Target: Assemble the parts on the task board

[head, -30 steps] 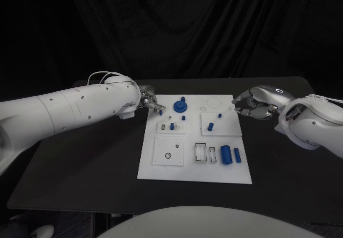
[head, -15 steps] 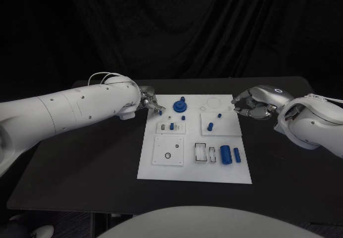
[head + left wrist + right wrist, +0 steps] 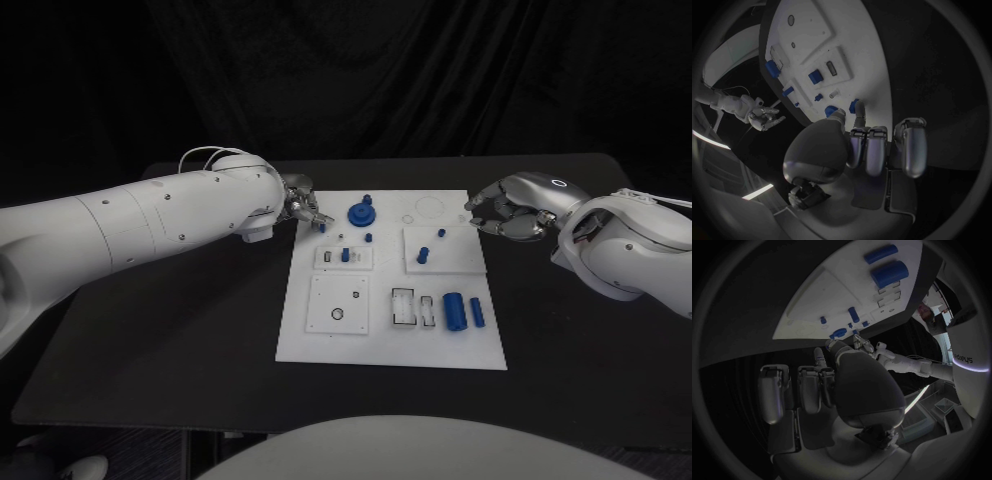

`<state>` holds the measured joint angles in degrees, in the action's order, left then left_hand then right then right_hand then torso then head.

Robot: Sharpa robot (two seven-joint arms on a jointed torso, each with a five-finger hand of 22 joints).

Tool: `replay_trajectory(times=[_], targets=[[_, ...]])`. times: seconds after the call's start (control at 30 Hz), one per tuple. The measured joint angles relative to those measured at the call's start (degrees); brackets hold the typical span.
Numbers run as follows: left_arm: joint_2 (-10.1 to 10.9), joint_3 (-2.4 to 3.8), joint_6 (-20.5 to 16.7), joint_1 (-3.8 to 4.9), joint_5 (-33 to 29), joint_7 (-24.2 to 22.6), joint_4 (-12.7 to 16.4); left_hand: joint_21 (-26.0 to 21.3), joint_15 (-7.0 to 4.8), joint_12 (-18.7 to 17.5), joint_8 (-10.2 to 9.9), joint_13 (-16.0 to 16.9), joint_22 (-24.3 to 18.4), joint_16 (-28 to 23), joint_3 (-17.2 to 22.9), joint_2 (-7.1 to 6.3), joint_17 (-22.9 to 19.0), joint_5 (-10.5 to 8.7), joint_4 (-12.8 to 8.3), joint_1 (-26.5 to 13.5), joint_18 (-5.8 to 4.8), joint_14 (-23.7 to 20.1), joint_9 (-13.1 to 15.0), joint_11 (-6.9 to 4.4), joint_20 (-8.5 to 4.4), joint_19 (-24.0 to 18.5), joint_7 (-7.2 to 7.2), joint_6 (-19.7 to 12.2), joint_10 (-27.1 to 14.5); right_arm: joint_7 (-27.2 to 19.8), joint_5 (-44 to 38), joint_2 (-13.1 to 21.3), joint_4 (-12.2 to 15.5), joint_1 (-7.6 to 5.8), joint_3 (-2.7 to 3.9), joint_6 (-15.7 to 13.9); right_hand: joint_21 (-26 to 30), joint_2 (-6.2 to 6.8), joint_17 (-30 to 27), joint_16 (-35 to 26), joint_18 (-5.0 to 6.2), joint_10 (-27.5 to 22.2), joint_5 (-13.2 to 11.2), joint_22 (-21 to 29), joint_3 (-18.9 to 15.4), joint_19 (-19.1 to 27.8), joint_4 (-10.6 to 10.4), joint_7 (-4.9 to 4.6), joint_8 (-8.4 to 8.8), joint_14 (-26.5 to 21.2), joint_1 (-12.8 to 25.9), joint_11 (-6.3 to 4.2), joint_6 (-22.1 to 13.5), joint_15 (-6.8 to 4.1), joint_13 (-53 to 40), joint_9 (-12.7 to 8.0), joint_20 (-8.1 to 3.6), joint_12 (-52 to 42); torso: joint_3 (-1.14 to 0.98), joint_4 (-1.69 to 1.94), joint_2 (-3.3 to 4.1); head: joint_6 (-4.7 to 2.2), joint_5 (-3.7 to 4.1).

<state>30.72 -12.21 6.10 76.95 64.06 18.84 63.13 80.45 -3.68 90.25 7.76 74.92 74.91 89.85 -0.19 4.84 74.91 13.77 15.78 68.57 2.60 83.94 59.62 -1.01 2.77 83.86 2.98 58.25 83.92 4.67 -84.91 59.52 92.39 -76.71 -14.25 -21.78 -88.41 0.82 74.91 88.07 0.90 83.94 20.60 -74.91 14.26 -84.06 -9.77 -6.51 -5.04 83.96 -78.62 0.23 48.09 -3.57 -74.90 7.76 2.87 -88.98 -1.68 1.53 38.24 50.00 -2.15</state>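
- Change over the last second: I see almost none. The left hand (image 3: 303, 207) has stayed at the task board's (image 3: 394, 345) far-left corner, and the right hand (image 3: 508, 213) has stayed off the board's far-right edge, perhaps drawn in a touch. No part has shifted. My judgement: the assembly is stalled at a grasp or placement step, with no progress registered.
- Left hand: in the left wrist view its fingers (image 3: 867, 150) are curled, with a small blue part (image 3: 831, 111) at the thumb tip and another blue piece (image 3: 854, 106) beside the fingertips. I cannot tell whether either is pinched or merely touched.
- Right hand: fingers curled inward over the table beside the board; nothing visible in them, so I read it as empty and part-open.
- Board contents: a blue gear-like part (image 3: 362, 213) stands at the far middle; small blue pegs (image 3: 369, 238) sit behind the inset plates.
- A blue peg (image 3: 426, 256) stands in the right inset plate.
- Near right, a thick blue cylinder (image 3: 454, 311) and a slimmer blue rod (image 3: 477, 314) lie side by side, next to two open rectangular slots (image 3: 415, 307).
- The near-left plate (image 3: 340, 303) shows holes, unfilled.
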Motion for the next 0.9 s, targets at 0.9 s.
replay_trajectory(times=[0.9], targets=[[-0.44,0.0,1.3,-0.11,-0.09,0.04,-0.97,-0.16,0.0,0.0,-1.27,0.0,0.0,0.0,4.14,-0.94,0.0,6.99,-0.45,3.61,0.0,0.0,-0.67,0.0,0.0,0.0,-0.01,0.42,0.0,0.08,0.01,0.12,0.17,0.0,0.0,0.66,0.0,0.0,0.0,0.0,0.0,0.0,0.0,0.01,0.14,0.0,0.14,0.0,0.0,0.0,0.0,-0.01,0.0,0.0,0.0,-0.06,0.0,0.0,0.0,0.04,-0.04,0.0,-0.07]])
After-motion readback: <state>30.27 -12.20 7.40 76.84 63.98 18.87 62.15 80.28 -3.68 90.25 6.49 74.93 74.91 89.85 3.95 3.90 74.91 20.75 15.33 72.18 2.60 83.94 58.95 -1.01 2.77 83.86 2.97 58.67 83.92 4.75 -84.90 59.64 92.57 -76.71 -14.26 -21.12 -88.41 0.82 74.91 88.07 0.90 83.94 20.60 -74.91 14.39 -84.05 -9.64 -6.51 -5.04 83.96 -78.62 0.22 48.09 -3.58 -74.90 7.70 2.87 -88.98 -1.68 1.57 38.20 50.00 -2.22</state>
